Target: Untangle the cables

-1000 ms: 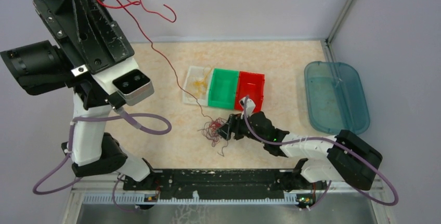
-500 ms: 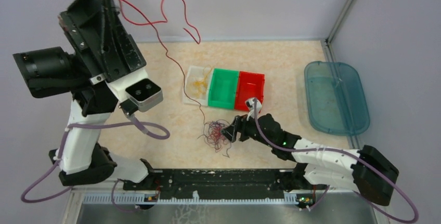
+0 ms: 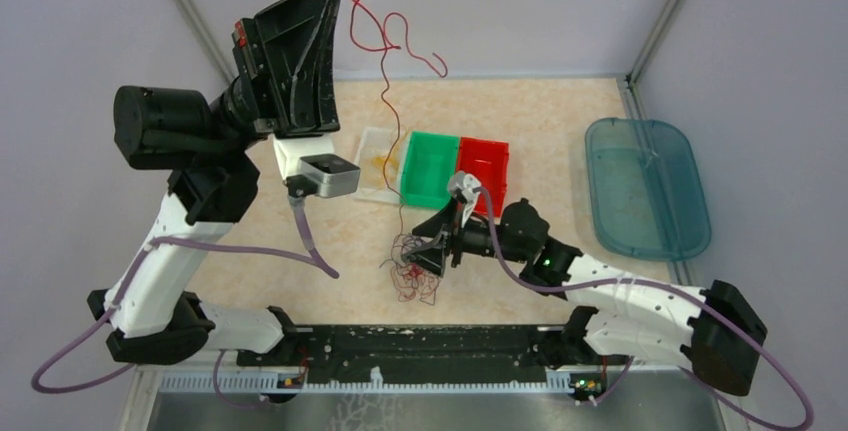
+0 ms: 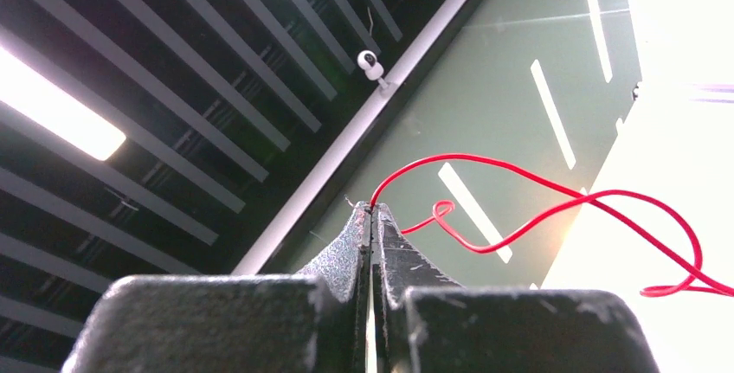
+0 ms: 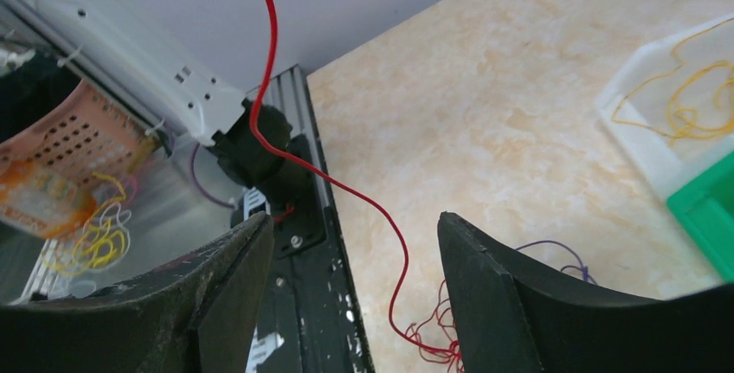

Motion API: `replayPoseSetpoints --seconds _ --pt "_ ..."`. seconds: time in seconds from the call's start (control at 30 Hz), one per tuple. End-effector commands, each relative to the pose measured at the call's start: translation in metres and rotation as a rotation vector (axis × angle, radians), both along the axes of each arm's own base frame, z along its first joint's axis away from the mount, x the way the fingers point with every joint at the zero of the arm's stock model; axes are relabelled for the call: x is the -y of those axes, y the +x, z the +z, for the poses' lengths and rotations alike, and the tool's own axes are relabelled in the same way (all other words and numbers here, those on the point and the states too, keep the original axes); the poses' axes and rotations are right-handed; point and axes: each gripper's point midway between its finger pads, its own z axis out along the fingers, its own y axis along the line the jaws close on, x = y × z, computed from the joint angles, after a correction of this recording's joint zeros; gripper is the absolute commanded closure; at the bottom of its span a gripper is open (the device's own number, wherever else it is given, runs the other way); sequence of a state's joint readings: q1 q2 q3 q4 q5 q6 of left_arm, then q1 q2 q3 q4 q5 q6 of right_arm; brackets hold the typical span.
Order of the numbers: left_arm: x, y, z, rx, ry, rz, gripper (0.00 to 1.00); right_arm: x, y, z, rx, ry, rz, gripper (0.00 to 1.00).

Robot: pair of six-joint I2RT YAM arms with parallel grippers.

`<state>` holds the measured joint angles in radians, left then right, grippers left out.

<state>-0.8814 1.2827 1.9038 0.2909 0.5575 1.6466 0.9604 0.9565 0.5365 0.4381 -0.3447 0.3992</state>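
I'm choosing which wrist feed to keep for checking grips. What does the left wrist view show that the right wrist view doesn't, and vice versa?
Only left wrist: the left gripper shut on the red cable near its end, held up against ceiling lights. Only right wrist: the right gripper open above the table, a yellow-orange cable in the white bin, and a purple cable on the table. Both: the red cable running free through the air.
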Motion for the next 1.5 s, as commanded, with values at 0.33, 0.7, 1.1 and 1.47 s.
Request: replayPoseSetpoints --seconds 0.33,0.7,1.1,1.47 --pt "-0.012 0.003 0.015 -0.029 -0.044 0.03 1.0 -0.025 -0.016 -0.024 0.03 -0.065 0.18 0.6" --pt "-0.009 0.049 -0.023 -0.514 -0.028 -0.071 1.0 -0.03 0.008 -0.011 0.048 -0.058 0.072 1.0" --pt "0.037 0.066 -0.275 -1.58 0.313 -0.233 1.0 0.022 0.037 0.1 0.133 0.317 -0.261 1.0" --pt "0.044 0.021 -0.36 -1.76 0.651 -0.3 0.95 0.03 0.03 0.119 0.118 0.403 -0.254 1.0"
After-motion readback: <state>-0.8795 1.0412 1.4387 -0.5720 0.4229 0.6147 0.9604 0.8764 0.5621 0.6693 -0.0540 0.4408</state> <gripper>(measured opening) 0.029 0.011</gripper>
